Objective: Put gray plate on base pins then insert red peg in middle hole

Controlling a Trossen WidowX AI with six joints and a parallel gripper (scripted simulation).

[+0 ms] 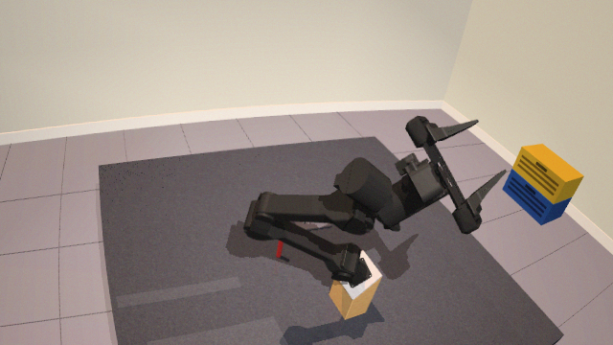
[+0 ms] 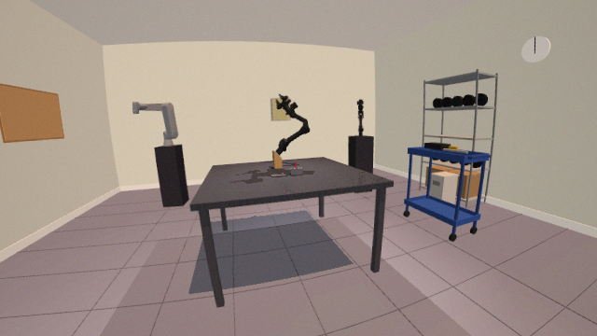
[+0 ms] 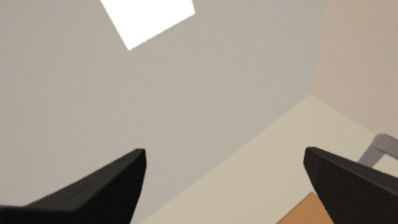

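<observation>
The red peg (image 1: 280,249) (image 2: 295,164) shows on the dark table, left of the arm's mount in the top view; its exact pose is too small to tell. A small gray block (image 2: 297,172) lies just in front of it in the exterior view. Thin pale outlines show near it. I cannot tell the plate from the base or see the pins and middle hole; the arm hides much of that area in the top view. My gripper (image 1: 491,146) (image 3: 225,156) is open with nothing between its fingers. It is raised high above the table, away from the peg, and the wrist view shows walls, ceiling, an orange-brown board and part of another arm.
The arm stands on a wooden block (image 1: 362,299) (image 2: 277,161) on the table (image 1: 192,192) (image 2: 242,187). Yellow and blue boxes (image 1: 551,168) (image 1: 533,198) are stacked beyond the table's edge. A blue cart (image 2: 448,153) and another arm (image 2: 169,119) stand apart on the floor side.
</observation>
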